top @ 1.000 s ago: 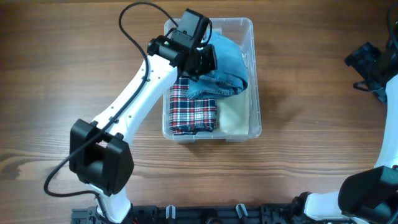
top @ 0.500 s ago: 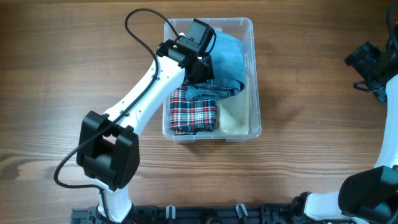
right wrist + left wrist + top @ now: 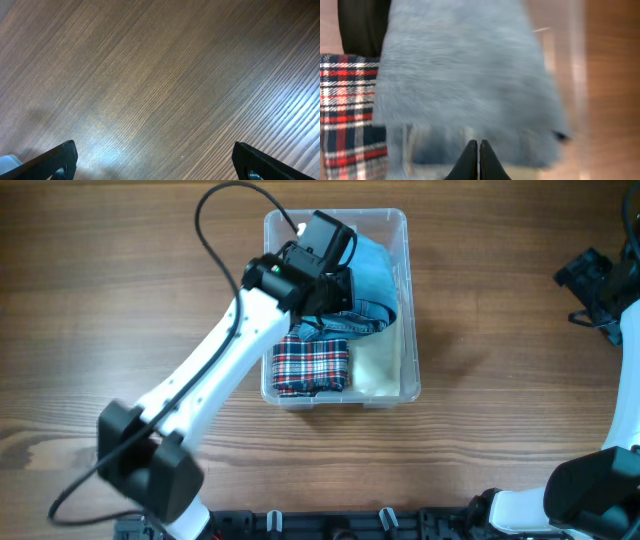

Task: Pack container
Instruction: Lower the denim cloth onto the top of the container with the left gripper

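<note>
And the left arm (image 3: 220,360) is swinging: its elbow, well behind the left end effector (image 3: 479,150), has slid back toward the near edge of the table (image 3: 100,280), with the black cable (image 3: 215,200) trailing lower there. The end effector itself has nudged a touch toward that edge, still over the blue denim garment (image 3: 372,275) beneath its tips.

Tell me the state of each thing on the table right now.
container: lidless, holds four garments.
denim garment: folded, topmost.
plaid garment: folded, partly under denim.
cream garment: lying flat beside plaid.
left tool: shut, empty, over denim.
right tool: open, over table.
</note>
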`<action>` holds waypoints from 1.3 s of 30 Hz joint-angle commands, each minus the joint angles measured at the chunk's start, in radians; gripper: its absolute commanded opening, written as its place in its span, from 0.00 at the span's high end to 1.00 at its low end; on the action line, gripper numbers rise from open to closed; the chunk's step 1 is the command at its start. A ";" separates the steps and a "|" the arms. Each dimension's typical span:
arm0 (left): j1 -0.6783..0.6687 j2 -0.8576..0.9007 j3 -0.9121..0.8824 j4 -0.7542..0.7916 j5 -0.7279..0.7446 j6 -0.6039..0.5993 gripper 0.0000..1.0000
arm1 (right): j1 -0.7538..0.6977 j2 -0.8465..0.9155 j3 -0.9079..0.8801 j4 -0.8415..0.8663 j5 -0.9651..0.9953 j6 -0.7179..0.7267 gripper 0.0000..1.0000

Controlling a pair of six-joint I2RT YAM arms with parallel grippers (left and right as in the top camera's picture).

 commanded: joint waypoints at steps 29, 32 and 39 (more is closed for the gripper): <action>-0.044 0.015 -0.008 -0.120 -0.029 0.019 0.96 | -0.004 0.008 -0.007 0.002 -0.007 0.012 0.00; -0.047 -0.094 -0.008 -0.095 -0.033 0.019 0.96 | -0.004 0.008 -0.007 0.002 -0.007 0.012 0.00; -0.047 -0.174 -0.008 0.084 -0.039 0.094 0.96 | -0.004 0.008 -0.007 0.002 -0.007 0.012 0.00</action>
